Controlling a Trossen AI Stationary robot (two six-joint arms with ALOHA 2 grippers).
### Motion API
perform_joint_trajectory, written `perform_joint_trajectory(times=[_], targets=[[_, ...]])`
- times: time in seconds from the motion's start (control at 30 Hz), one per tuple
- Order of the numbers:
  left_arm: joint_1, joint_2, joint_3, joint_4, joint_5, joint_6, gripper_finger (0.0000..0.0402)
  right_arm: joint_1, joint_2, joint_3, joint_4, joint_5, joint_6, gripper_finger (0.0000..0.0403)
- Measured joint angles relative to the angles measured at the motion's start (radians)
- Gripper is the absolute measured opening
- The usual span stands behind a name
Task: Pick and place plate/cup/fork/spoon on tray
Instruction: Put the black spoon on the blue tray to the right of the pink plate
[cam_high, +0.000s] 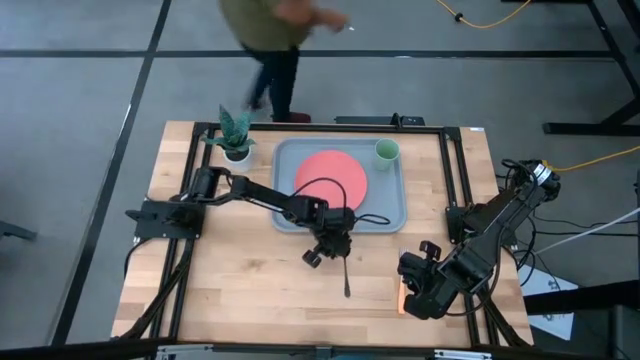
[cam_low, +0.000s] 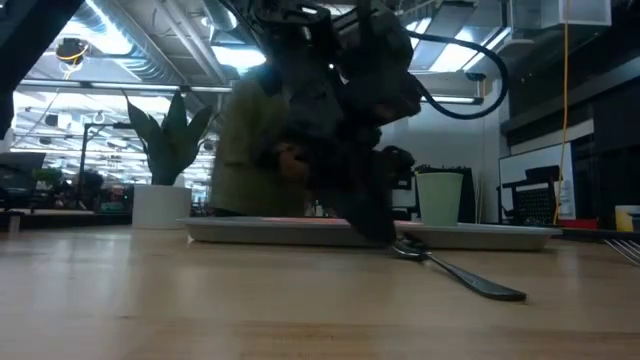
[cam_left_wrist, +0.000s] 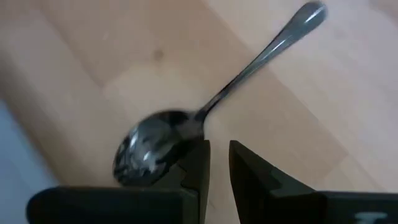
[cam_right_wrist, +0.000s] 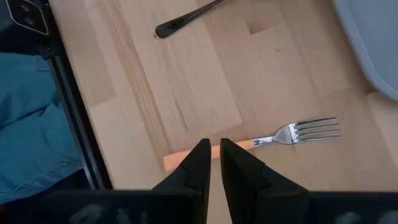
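Note:
The grey-blue tray lies at the table's far middle with the coral plate and the pale-green cup on it. The dark spoon lies flat on the wood just near of the tray, its handle toward the near edge. My left gripper is slightly open, low over the spoon's bowl end, fingers pointing down. The fork, with an orange handle, lies flat near the right near corner. My right gripper is slightly open above the fork's handle. My left gripper has one fingertip at the spoon's neck, where the bowl meets the handle, coming from above. The spoon lies flat on the table. I cannot tell whether the finger touches it.
A white pot with a green plant stands at the tray's far left corner. A person walks beyond the table's far edge. A black frame rail runs along the table's right side.

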Motion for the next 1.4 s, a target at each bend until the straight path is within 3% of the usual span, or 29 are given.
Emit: perform_joint_trajectory(times=[0.3,0.5,0.7,0.9,1.4], targets=[[-0.042,-0.089,0.001,-0.197,-0.012,-0.09,0.0053,0.0,0.0,0.0,0.006,0.003,-0.007,0.0042],[-0.061,-0.021,0.01,0.004,0.012,0.016,0.0053,0.0,0.0,0.0,0.01,0.022,-0.008,0.0042],[-0.045,-0.02,0.056,-0.034,0.014,-0.045,0.0053,0.015,0.008,-0.001,0.018,0.108,-0.013,0.0042],[-0.089,0.02,0.055,-0.011,0.038,-0.064,0.0053,0.033,0.017,-0.001,0.02,0.1,-0.012,0.0042],[-0.05,0.12,0.059,0.2,0.123,-0.085,0.0053,0.047,0.018,-0.001,0.046,0.046,0.008,0.0042]])
